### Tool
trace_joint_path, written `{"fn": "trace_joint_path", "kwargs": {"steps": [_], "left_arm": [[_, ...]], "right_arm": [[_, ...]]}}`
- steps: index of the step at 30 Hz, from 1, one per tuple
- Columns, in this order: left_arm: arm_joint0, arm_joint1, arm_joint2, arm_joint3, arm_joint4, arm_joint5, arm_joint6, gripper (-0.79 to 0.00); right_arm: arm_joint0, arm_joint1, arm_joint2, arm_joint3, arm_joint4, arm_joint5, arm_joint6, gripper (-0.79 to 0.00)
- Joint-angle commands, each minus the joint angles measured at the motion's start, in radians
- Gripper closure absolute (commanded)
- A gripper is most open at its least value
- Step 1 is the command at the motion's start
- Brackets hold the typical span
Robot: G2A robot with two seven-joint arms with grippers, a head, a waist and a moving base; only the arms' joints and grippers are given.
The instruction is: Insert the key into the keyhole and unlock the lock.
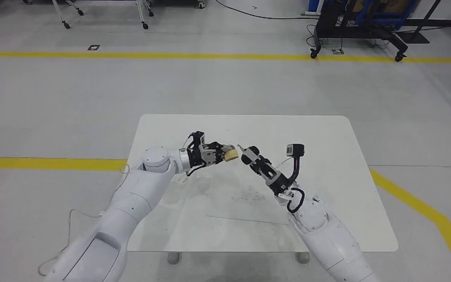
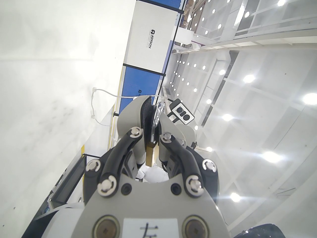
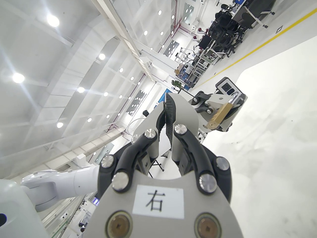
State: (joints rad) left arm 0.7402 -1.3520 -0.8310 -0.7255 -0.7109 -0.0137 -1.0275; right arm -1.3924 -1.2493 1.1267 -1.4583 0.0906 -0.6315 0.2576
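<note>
The left pincer [image 2: 155, 111] is clamped on the shackle end of the small brass padlock [image 2: 150, 155]. It holds the padlock in the air above the white bench [image 1: 338, 141] with the brass body jutting free, which we judge leaves the keyhole end open to approach. Just beside the padlock and facing that end, the right pincer [image 3: 166, 101] has its fingers pressed together on a thin sliver, seen edge-on, that we take for the flat metal key [image 3: 164, 112]. Key and padlock are close but apart, so the key is not yet inserted.
</note>
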Motion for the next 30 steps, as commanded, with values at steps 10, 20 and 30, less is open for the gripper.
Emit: {"fn": "trace_joint_path", "kwargs": {"steps": [10, 20, 30], "left_arm": [[0.042, -0.006, 0.015, -0.055, 0.047, 0.066, 0.126, 0.0], [0.053, -0.017, 0.015, -0.082, 0.061, 0.131, 0.196, 0.0], [0.069, -0.019, -0.007, -0.094, 0.072, 0.136, 0.24, 0.0]], "right_arm": [[-0.045, -0.002, 0.0, -0.011, 0.158, 0.119, 0.014, 0.0], [-0.166, 0.001, 0.006, -0.118, 0.211, 0.346, -0.027, 0.0], [-0.212, -0.004, -0.005, -0.211, 0.256, 0.51, -0.069, 0.0]]}}
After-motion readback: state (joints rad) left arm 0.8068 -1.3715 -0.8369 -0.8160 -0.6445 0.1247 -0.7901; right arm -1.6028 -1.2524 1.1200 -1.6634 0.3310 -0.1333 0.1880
